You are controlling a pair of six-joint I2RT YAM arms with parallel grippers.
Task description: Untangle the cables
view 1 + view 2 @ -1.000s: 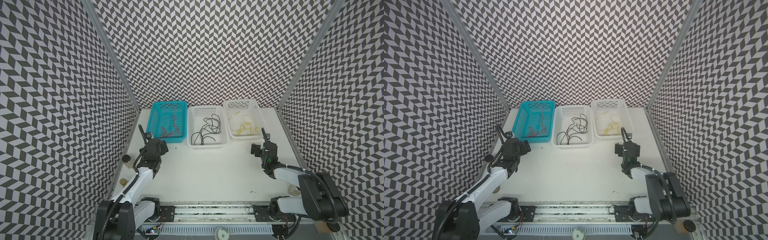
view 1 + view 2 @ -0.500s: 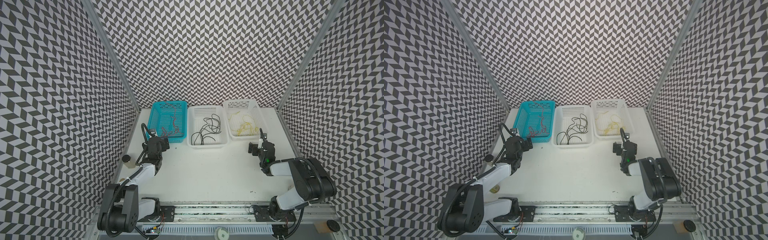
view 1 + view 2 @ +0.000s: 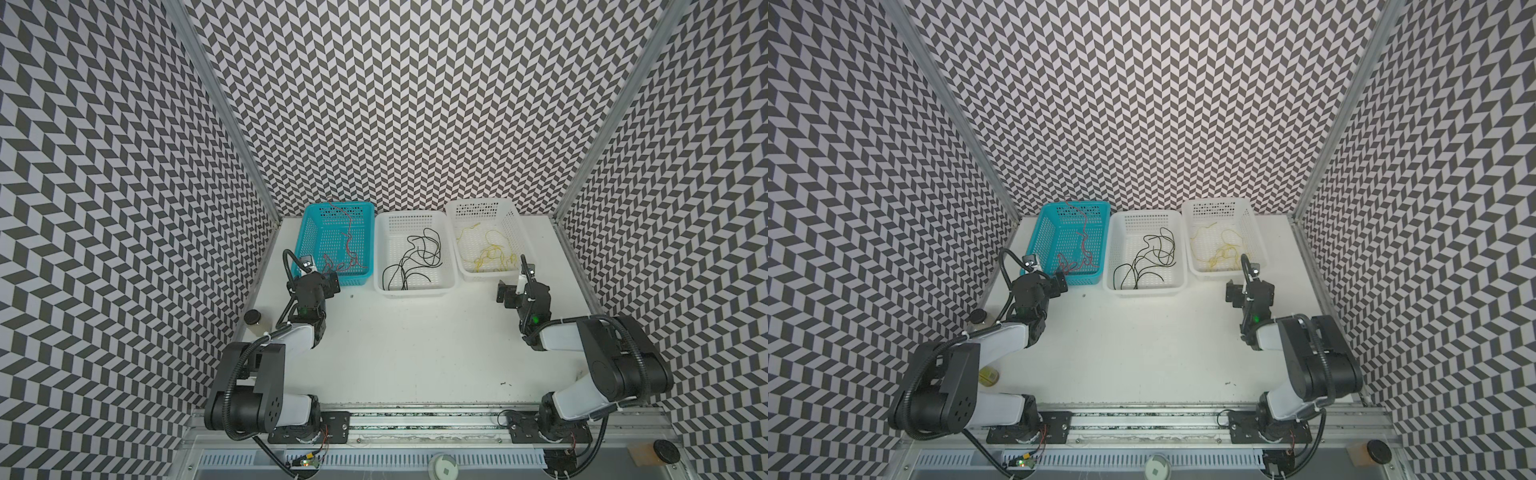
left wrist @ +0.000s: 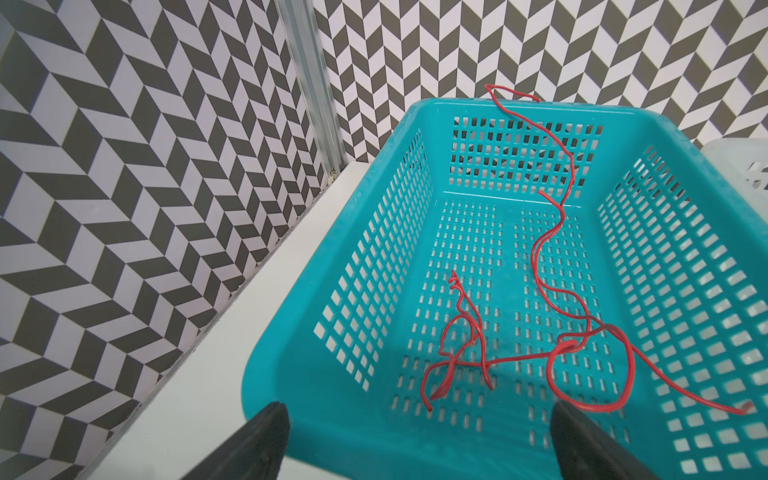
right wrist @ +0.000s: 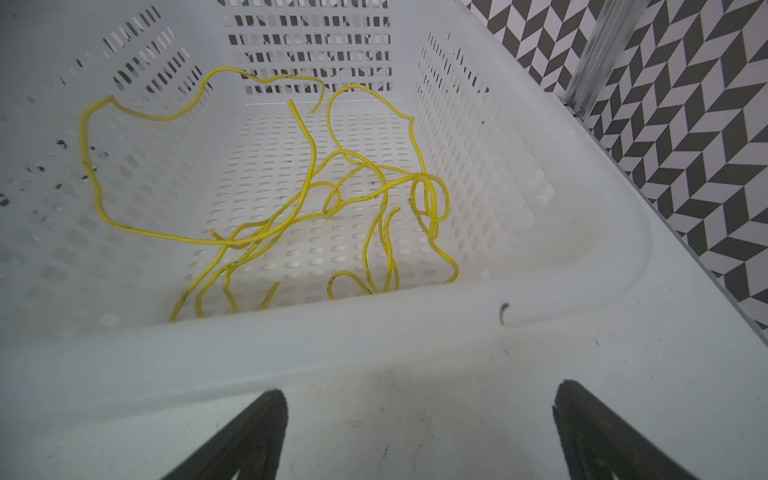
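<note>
The left fingers (image 4: 262,440) and right fingers (image 5: 249,436) are spread wide, holding nothing, with red cables (image 4: 567,347) in a blue basket (image 4: 353,440) and yellow cables (image 5: 428,183) in a white basket (image 5: 291,332) just ahead, so a grab could pull a knot tighter.

three baskets stand side by side at the back of the table (image 3: 415,353): left basket (image 3: 353,279), middle basket (image 3: 411,291), right basket (image 3: 486,275). cables (image 4: 534,266) lie in each. the left gripper (image 4: 415,415) is just before the left basket, and the right gripper (image 5: 415,399) just before the right basket.
</note>
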